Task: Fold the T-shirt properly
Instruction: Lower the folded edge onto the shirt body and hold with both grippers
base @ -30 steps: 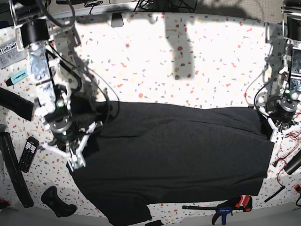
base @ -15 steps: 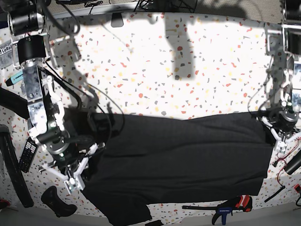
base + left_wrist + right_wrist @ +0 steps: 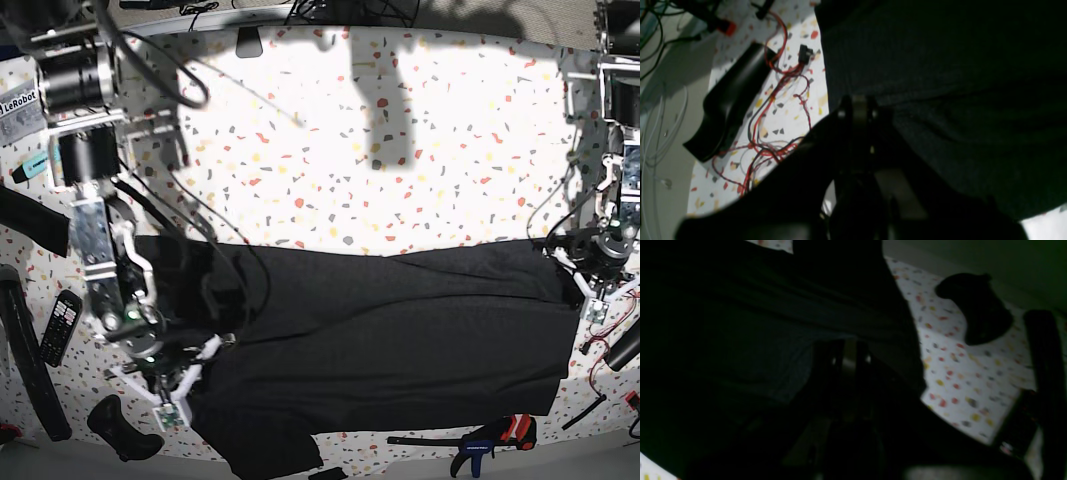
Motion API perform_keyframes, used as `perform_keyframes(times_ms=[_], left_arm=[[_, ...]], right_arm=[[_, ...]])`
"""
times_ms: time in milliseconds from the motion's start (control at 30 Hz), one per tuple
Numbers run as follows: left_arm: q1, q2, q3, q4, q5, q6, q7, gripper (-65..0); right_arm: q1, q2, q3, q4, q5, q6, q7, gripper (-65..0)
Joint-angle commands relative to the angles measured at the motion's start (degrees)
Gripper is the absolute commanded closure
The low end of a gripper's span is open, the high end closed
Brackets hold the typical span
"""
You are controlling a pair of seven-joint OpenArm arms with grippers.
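The charcoal-black T-shirt (image 3: 400, 320) lies spread across the front half of the speckled table (image 3: 330, 150). A sleeve hangs over the front edge. My right gripper (image 3: 178, 392) is at the shirt's left edge, shut on the fabric. In the right wrist view the T-shirt (image 3: 740, 323) drapes around the gripper (image 3: 848, 353). My left gripper (image 3: 590, 290) is at the shirt's right edge. In the left wrist view its tips (image 3: 857, 108) are closed on the T-shirt's (image 3: 957, 83) border.
A black remote (image 3: 60, 327), a long black strap (image 3: 25, 360) and a black handle-shaped piece (image 3: 120, 428) lie left of the shirt. A clamp (image 3: 490, 435) lies at the front right. Red wires (image 3: 605, 340) and a black piece (image 3: 730, 100) lie at the right edge.
Both grippers have moved toward the table's front, the right one farther. The shirt's far edge has come forward with them, so the shirt covers less depth.
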Motion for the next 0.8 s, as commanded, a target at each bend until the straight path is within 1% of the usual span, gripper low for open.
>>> perform_keyframes(times_ms=[0,67,167,233,333,400,533,600,667,767], left_arm=[[-1.55,-1.14,-0.52,0.94,-0.33,0.39,-1.66,0.0],[-1.53,-1.16,-0.52,0.94,-0.33,0.39,-1.62,0.0],[-1.55,-1.16,-0.52,0.94,-0.33,0.42,-1.4,0.0],[-1.53,-1.14,-0.52,0.94,-0.33,0.44,-1.4,0.0],[-1.55,-1.14,-0.52,0.94,-0.33,0.44,-1.44,0.0],[-1.55,-1.16,-0.52,0.94,-0.33,0.44,-1.42,0.0],[-1.55,-1.16,-0.52,0.94,-0.31,0.44,-1.44,0.0],[-1.53,-1.16,-0.52,0.94,0.28,0.46,-1.79,0.0],[-1.53,-1.16,-0.52,0.94,1.81,0.46,-2.8,0.0],[-1.55,-1.14,-0.52,0.94,1.79,0.46,-5.25,0.0]], right_arm=[[2.62,-0.13,0.39,-0.28,-0.28,0.35,1.46,0.0],[3.82,-1.09,0.39,-2.78,-0.5,0.35,1.51,0.0],[4.87,-1.99,0.39,-5.6,-3.54,0.09,1.51,0.0],[4.9,-2.14,0.39,-6.49,-4.98,-2.29,1.49,0.0],[4.92,-2.12,0.39,-6.62,-6.84,-5.03,1.36,0.0],[4.92,-2.12,0.39,-6.62,-7.98,-6.6,1.36,0.0],[4.92,-2.12,0.39,-6.62,-8.13,-9.01,1.33,0.0],[4.92,-2.14,0.39,-6.62,-9.86,-10.36,1.33,0.0],[4.92,-2.1,0.39,-6.62,-11.26,-10.64,1.36,0.0],[4.9,-2.12,0.39,-6.62,-12.24,-10.62,1.31,0.0]])
